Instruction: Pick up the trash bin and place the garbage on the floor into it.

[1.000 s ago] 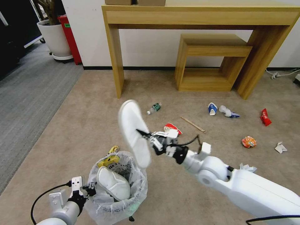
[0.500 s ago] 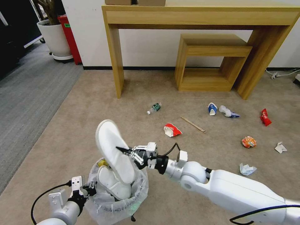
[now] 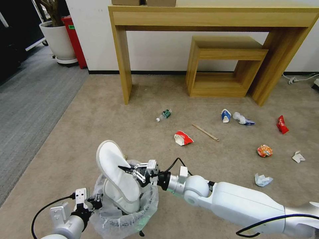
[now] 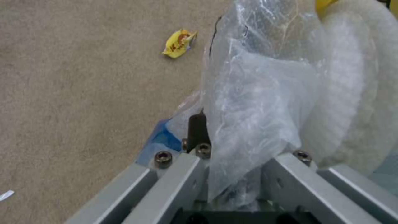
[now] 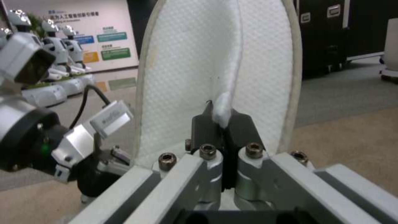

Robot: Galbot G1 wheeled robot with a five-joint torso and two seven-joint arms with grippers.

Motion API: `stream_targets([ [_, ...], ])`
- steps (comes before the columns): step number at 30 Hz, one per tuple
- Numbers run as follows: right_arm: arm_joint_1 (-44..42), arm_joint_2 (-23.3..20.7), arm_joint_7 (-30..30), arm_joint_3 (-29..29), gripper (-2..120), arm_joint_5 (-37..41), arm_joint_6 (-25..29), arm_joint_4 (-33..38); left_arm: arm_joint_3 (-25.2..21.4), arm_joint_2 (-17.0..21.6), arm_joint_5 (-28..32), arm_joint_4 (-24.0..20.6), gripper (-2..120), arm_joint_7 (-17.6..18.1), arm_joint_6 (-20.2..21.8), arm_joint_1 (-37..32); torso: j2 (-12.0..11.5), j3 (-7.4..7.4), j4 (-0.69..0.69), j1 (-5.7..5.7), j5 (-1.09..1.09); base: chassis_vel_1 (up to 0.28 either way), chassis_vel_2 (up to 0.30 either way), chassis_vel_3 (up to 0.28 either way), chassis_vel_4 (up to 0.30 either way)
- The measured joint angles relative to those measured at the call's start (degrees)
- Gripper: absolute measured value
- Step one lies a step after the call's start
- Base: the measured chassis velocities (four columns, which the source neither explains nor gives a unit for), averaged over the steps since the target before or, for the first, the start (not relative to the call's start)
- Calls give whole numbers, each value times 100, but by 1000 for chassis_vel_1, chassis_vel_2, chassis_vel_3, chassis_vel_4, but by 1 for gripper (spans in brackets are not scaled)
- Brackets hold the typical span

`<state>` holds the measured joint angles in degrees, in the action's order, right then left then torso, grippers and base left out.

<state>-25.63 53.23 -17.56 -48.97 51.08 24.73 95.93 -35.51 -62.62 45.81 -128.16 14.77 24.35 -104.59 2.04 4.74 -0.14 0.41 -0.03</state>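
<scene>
Looking down from the head view, the right gripper (image 3: 123, 168) has its jaws pinched on a white slipper (image 3: 116, 172), holding it tilted right over the trash bin (image 3: 146, 202). A second white slipper (image 3: 128, 204) already sits inside, just under the jaws. The left gripper (image 3: 96, 200) is clamped on the bin's left rim, bag and all. Farther out on the floor (image 3: 99, 126), well beyond the jaws, lie the green-labelled bottle (image 3: 164, 114), a red wrapper (image 3: 182, 137) and a wooden stick (image 3: 205, 132).

Left wrist view: the jaws are squeezed on the crinkled plastic bag (image 4: 257, 102), with a yellow wrapper (image 4: 178, 43) on the carpet out past the fingers.

Right wrist view: both dark fingers (image 5: 203, 127) are pressed together on a fold of the slipper's fabric, sole standing upright straight ahead of them. The left gripper's body sits off to one side.
</scene>
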Motion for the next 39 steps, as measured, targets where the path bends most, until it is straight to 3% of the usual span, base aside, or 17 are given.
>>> stream_targets([
  [17,26,266,176,-374,0,-611,159,-491,-38,-29,-15,-15,1,-55,-56,-41,0,0,1,0,0,0,0,0,0],
  [32,-110,-105,166,-160,53,-665,100,-34,-32,-6,38,109,1,-11,-32,119,0,0,0,0,-1,0,0,0,0],
  [39,-460,-446,421,490,80,-463,-142,474,-35,-47,5,189,1,-3,-31,79,0,0,1,-1,0,0,0,0,0],
])
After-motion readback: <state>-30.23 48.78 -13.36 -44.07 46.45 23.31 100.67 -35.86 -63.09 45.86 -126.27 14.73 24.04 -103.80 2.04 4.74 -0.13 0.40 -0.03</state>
